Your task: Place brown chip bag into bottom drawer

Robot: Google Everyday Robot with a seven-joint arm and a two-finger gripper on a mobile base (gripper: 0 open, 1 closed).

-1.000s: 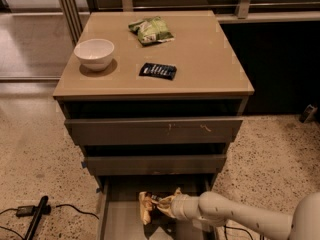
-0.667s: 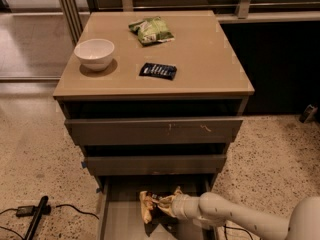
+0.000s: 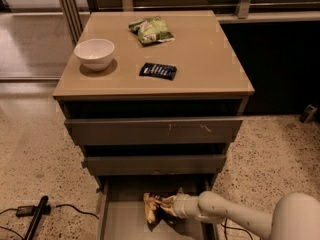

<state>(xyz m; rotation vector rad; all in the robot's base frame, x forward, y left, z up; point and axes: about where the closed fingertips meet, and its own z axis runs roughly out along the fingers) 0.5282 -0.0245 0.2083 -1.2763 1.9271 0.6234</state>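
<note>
- Far left, a black tool (image 3: 36,220) with its cable lay on the floor, well apart from the work.
- A white bowl (image 3: 94,53) sat on the desk (image 3: 215,64) near its left edge. We judged it to be a bystander.
- The bottom drawer (image 3: 122,219) stood pulled out, its grey floor bare on the left, so it could take the bag. The two upper drawers (image 3: 150,130) were almost closed.
- The brown chip bag (image 3: 151,211) was inside the bottom drawer, propped on edge near the middle instead of lying flat. We read that as support from the pincer.
- A green bag (image 3: 151,30) and a dark blue packet (image 3: 158,70) lay on the desk, untouched.
- The pincer (image 3: 168,206) was low in the drawer, against the bag's right side. We could not tell how wide it stood, or whether it gripped the bag.
- The arm (image 3: 230,215) reached in from the lower right to clear the upper drawers.
- Against the frames a second back, bag and pincer sat in nearly the same spot. We judged the placing all but done, with only release and withdrawal left.
</note>
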